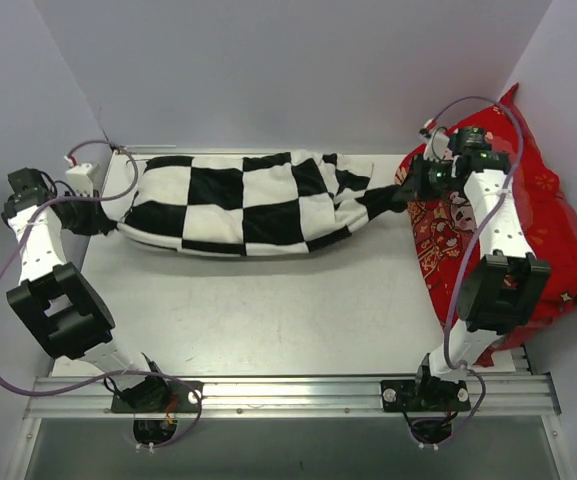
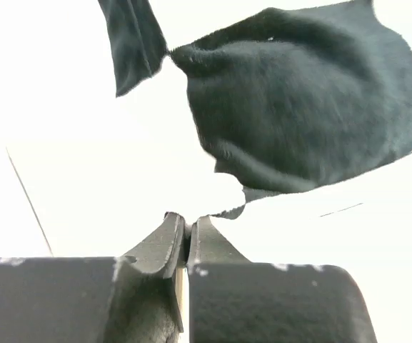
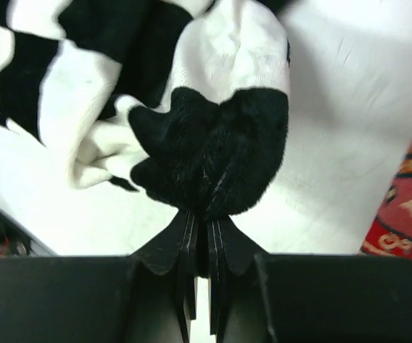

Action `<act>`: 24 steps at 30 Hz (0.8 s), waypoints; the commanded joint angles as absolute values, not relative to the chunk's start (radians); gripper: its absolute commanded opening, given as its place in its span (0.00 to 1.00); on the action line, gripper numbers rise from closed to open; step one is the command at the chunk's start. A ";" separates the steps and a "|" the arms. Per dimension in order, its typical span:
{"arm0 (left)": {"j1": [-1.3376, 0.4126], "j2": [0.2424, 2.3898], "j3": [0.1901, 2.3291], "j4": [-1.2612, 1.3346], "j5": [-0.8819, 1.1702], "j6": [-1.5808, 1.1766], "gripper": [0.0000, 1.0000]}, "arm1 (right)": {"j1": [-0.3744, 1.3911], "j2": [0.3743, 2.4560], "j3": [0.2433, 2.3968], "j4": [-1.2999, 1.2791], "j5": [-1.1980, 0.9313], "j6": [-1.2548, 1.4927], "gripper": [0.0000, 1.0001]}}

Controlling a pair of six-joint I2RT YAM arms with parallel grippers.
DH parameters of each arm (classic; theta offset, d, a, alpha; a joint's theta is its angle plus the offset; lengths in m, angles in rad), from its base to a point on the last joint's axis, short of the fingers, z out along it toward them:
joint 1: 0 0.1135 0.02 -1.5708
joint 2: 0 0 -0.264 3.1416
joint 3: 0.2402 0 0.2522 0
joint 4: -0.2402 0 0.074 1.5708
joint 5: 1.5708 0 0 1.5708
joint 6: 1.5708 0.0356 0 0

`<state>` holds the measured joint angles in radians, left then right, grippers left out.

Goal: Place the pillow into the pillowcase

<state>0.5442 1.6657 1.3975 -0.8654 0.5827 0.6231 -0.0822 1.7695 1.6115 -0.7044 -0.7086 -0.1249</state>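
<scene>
The left gripper (image 1: 96,217) and right gripper (image 1: 409,190) are each pinching one end of the empty pillowcase (image 1: 248,200) stretching across the far table (image 1: 268,310), the red pillow lying at the right, so spreading the pillowcase out flat is likely coming next.

The top camera sits high up at the near edge and looks down on the whole tabletop (image 1: 268,310) from far off. The left wrist camera peeks out over the left tool (image 2: 186,225), very close to the pillowcase (image 2: 298,100). The right wrist camera peeks out over the right tool (image 3: 202,218), just as close. All three see the pillowcase, and each wrist view shows one end.
</scene>
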 commanded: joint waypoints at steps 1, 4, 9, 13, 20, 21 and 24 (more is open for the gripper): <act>0.546 1.577 1.546 -0.753 0.764 0.380 0.00 | -0.121 1.652 1.738 -0.675 -0.808 -0.023 0.00; 0.557 1.520 1.617 -0.657 0.801 0.254 0.00 | -0.158 1.590 1.802 -0.629 -0.805 0.049 0.00; 0.652 1.360 1.609 -0.413 0.854 0.033 0.00 | -0.236 1.424 1.770 -0.503 -0.764 0.179 0.00; 0.819 1.234 1.582 -0.163 0.854 -0.177 0.00 | -0.324 1.245 1.746 -0.395 -0.716 0.253 0.00; 0.858 1.204 1.669 -0.063 0.822 -0.235 0.00 | -0.359 1.235 1.847 -0.367 -0.612 0.241 0.00; 0.841 1.218 1.661 -0.067 0.813 -0.232 0.00 | -0.359 1.249 1.845 -0.365 -0.604 0.242 0.00; 0.725 1.244 1.608 -0.136 0.767 -0.140 0.00 | -0.341 1.311 1.806 -0.364 -0.592 0.224 0.00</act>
